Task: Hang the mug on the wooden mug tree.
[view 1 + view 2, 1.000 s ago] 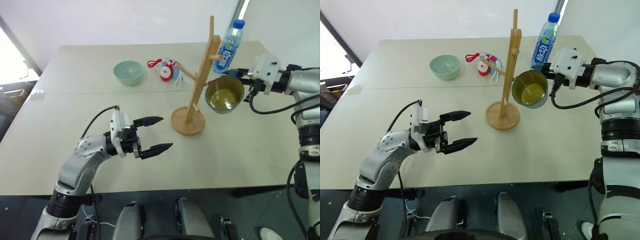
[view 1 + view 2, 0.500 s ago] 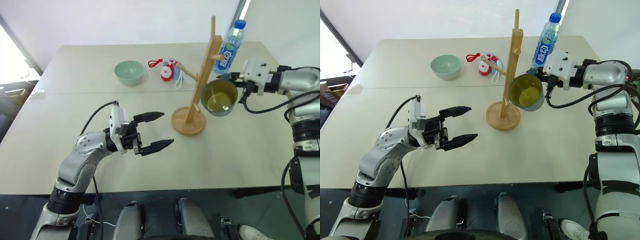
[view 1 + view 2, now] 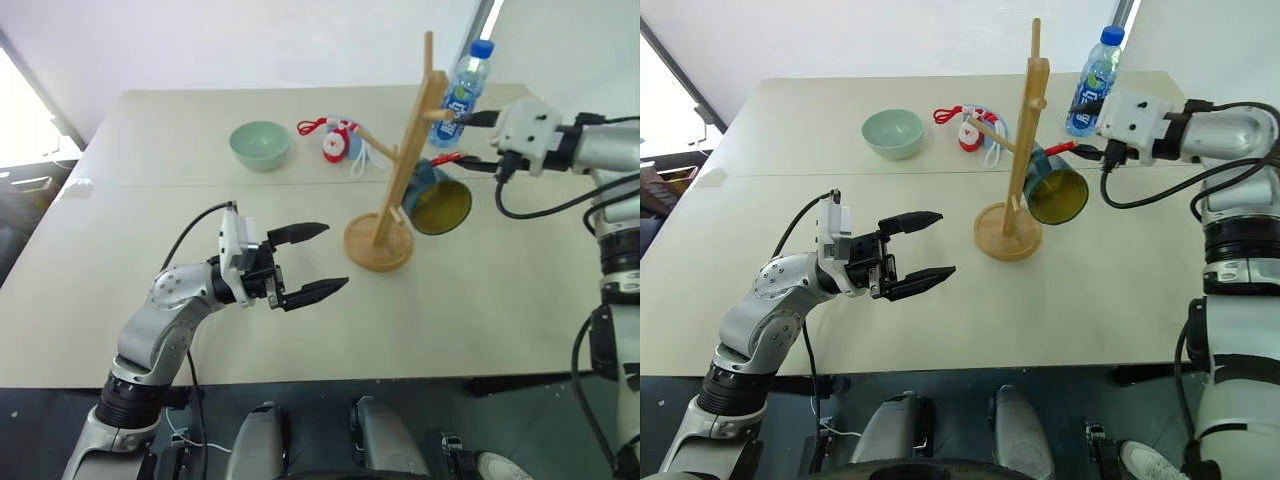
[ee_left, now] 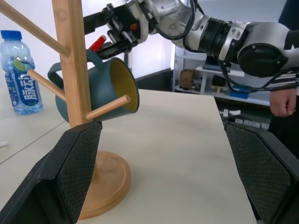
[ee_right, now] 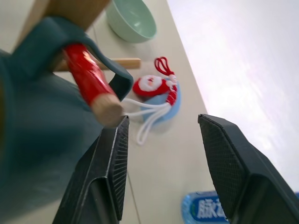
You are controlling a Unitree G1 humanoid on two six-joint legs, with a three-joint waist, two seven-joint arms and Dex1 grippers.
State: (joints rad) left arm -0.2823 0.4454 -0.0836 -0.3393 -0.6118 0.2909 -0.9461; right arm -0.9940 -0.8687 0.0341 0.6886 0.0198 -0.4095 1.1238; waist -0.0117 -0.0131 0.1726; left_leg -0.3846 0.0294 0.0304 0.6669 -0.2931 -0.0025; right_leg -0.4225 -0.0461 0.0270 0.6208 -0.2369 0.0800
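The blue-grey mug (image 3: 437, 200) hangs tilted on the wooden mug tree (image 3: 412, 150), its yellow-olive mouth facing the front right. Its handle (image 5: 70, 39) is looped over a red-tipped peg (image 5: 88, 79). My right gripper (image 3: 462, 140) stands open just right of the tree, both fingers to one side of the peg's end and apart from the mug. My left gripper (image 3: 332, 258) hovers open and empty over the table, to the front left of the tree's round base (image 3: 378, 243). The left wrist view shows the mug (image 4: 110, 88) behind the post.
A pale green bowl (image 3: 260, 145) and a red, white and blue pouch with cords (image 3: 340, 142) lie behind the tree. A blue-capped water bottle (image 3: 463, 88) stands at the back right, close to my right gripper. A person's hand (image 4: 282, 100) shows beyond the table's right edge.
My right gripper has opened and let go of the mug. The mug now hangs from the peg by its handle. My left arm has stayed put.
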